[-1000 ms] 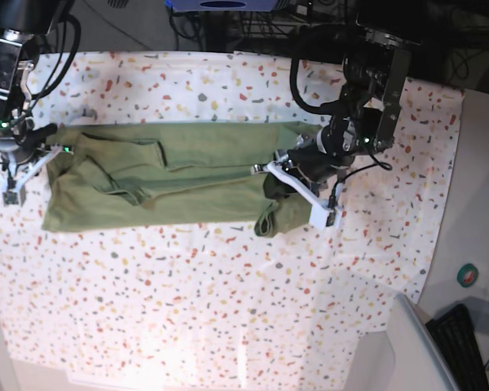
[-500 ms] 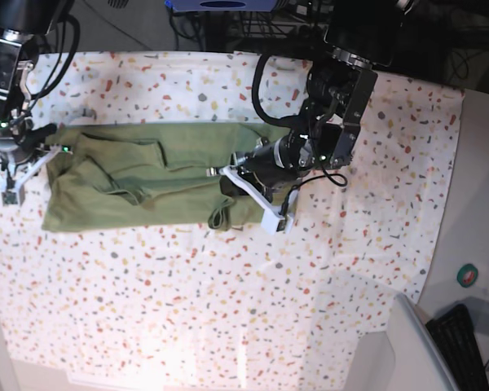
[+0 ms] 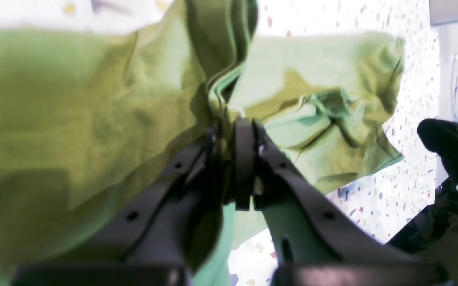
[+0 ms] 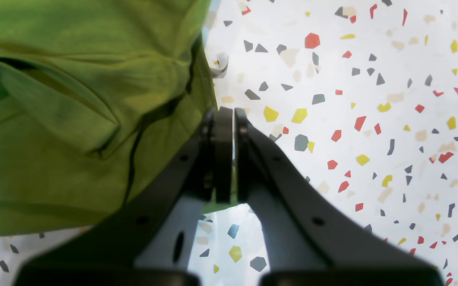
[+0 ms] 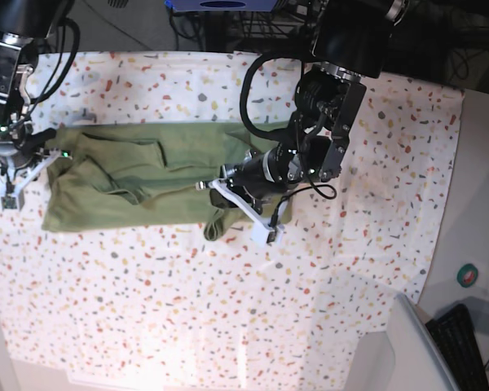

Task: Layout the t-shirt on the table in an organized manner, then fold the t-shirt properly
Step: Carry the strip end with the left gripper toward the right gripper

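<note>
since a second ago left gripper [image 5: 228, 195] has dragged the shirt's [image 5: 122, 175] end inward over the bench [image 5: 228, 309], jaws clamped on cloth; right gripper [image 4: 227, 115] hovers shut over the opposite edge.

The left hand [image 5: 238, 205] sits near the middle of the base view, its arm reaching down from the top centre and bending toward the left. Its fingers [image 3: 245, 159] are pressed together on a bunched fold of the t-shirt [image 5: 138, 175]. The right hand [image 5: 16, 167] is at the left edge of the frame, its arm coming down from the upper left corner; its fingers [image 4: 223, 151] are closed, with nothing between them.
</note>
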Motion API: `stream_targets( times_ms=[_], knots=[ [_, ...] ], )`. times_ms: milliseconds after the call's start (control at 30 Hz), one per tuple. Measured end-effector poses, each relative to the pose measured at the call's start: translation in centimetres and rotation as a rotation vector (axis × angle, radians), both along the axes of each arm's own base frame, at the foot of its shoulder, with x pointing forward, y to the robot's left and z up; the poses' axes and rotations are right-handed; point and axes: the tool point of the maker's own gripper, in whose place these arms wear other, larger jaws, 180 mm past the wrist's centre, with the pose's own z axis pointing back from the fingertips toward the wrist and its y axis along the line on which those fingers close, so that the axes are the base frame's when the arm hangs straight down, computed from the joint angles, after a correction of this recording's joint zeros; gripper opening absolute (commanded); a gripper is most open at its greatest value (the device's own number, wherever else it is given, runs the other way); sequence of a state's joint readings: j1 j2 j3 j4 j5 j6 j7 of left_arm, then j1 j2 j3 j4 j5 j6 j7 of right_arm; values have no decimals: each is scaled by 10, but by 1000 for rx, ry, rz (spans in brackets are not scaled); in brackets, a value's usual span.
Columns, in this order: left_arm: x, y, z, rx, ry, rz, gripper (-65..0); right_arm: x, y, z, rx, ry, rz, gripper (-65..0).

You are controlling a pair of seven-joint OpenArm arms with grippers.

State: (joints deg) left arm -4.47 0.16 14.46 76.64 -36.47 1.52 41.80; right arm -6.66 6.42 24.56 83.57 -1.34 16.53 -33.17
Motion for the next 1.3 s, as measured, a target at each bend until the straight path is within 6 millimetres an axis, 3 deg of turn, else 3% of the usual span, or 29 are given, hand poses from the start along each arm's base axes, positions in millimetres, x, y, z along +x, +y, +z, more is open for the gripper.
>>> stream_targets(
  times_ms=[200, 433, 1300],
  knots=[
    [3, 0, -4, 7, 17, -3, -650, 0, 0, 0, 0, 0, 0, -650],
    [-5, -22, -7, 6, 24, -64, -650, 1, 0, 0, 0, -2, 0, -650],
    [2, -16, -9, 16, 25, -53, -650, 3, 0, 2, 1, -7, 0, -650]
  ],
)
